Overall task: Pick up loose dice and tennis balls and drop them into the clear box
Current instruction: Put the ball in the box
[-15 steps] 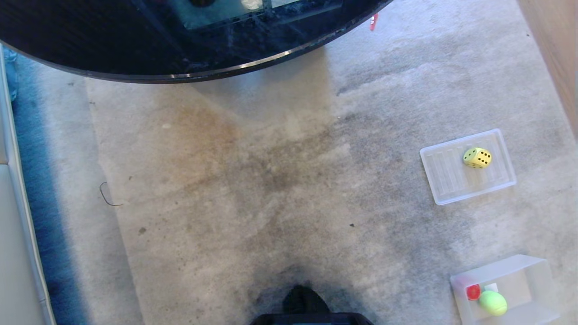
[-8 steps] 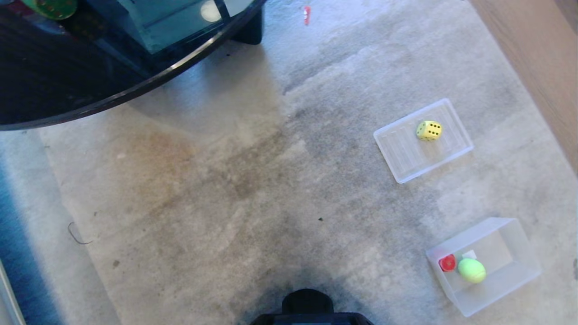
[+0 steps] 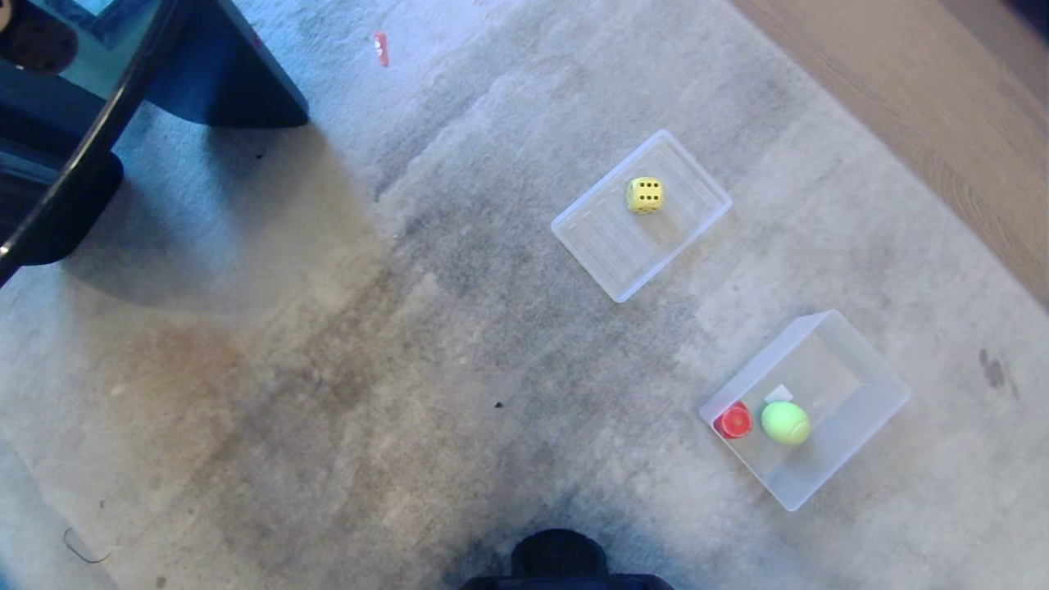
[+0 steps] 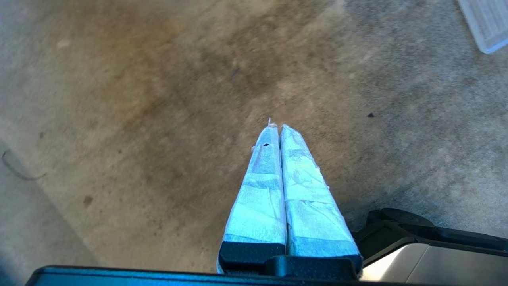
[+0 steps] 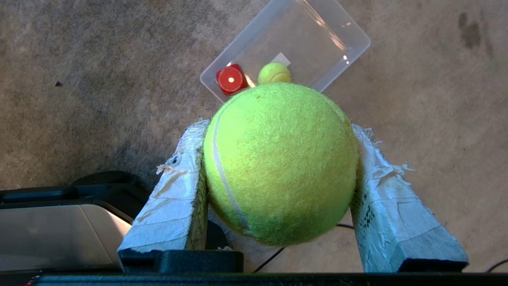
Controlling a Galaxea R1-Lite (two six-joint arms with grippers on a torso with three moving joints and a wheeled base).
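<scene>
The right gripper's fingers [image 5: 381, 190], wrapped in frayed pale tape, pinch a tennis ball [image 5: 279, 163] from both sides; the ball is fuzzy yellow-green with a pale curved seam running down one side. The right gripper [image 5: 279, 131] hangs above the grey, stained carpet [image 3: 369, 344] with the clear box [image 5: 341, 29] below and beyond it. The left gripper [image 4: 276, 127] hangs over bare carpet, its taped fingers pressed together with nothing between them. In the head view the clear box [image 3: 869, 369] sits on the carpet to the robot's right, a translucent tub with raised walls. Inside it lie a red die [image 3: 735, 420] showing one pale pip on top and a second tennis ball [image 3: 785, 423], side by side near one corner, with a small white label [image 3: 778, 393] on the bottom just beside them; no writing on it can be read. Farther ahead a flat ribbed clear lid [image 3: 615, 246] lies on the carpet, and a yellow die [image 3: 645, 195] with black dots rests on it, six pips showing on one face. A dark glossy tabletop [image 3: 49, 205] reaches in at the far left, and a wooden floor [image 3: 926, 115] borders the carpet at the far right.
</scene>
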